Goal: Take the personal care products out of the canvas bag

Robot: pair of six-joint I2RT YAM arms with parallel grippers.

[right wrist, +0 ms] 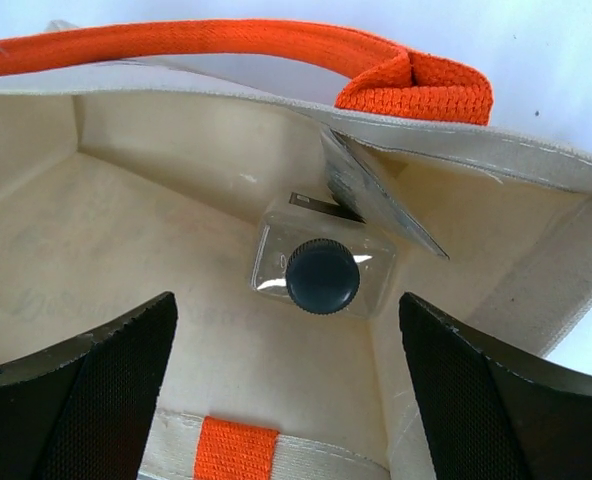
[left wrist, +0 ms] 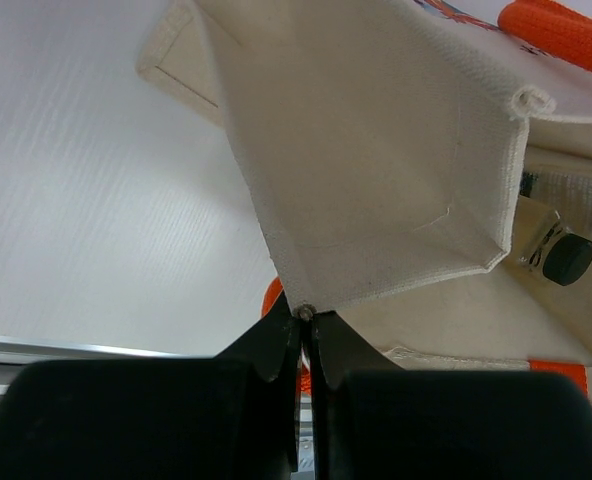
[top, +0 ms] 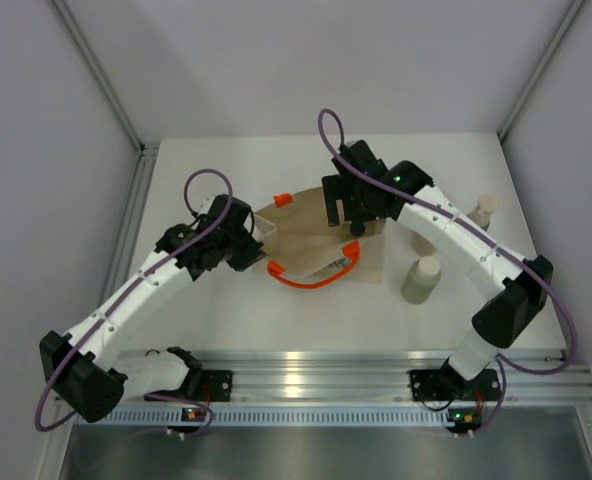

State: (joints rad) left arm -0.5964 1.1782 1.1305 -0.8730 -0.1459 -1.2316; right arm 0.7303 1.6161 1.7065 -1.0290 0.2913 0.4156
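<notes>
Clear with a dark lid, the square jar (right wrist: pixel 321 272) sat deep in a corner of the canvas bag (top: pixel 301 245). The flat silvery tube (right wrist: pixel 371 195) leaned against it. The jar's lid pointed out at the bag's open mouth, so its long way seemed to run from the bag's bottom to the mouth.

The right gripper (right wrist: pixel 288 330) hung at the mouth with its fingers spread wide on each side of the jar. The left gripper (left wrist: pixel 304 320) was pinching the bag's edge to hold it open.

Things could go wrong. A finger might catch the tube or the cloth wall in that tight corner. The smooth jar might slip. If the left pinch slid off, the bag could fold shut.

A tan bottle (top: pixel 486 210) and a grey-green bottle (top: pixel 422 280) stood out on the table (top: pixel 226 320), to the right.
</notes>
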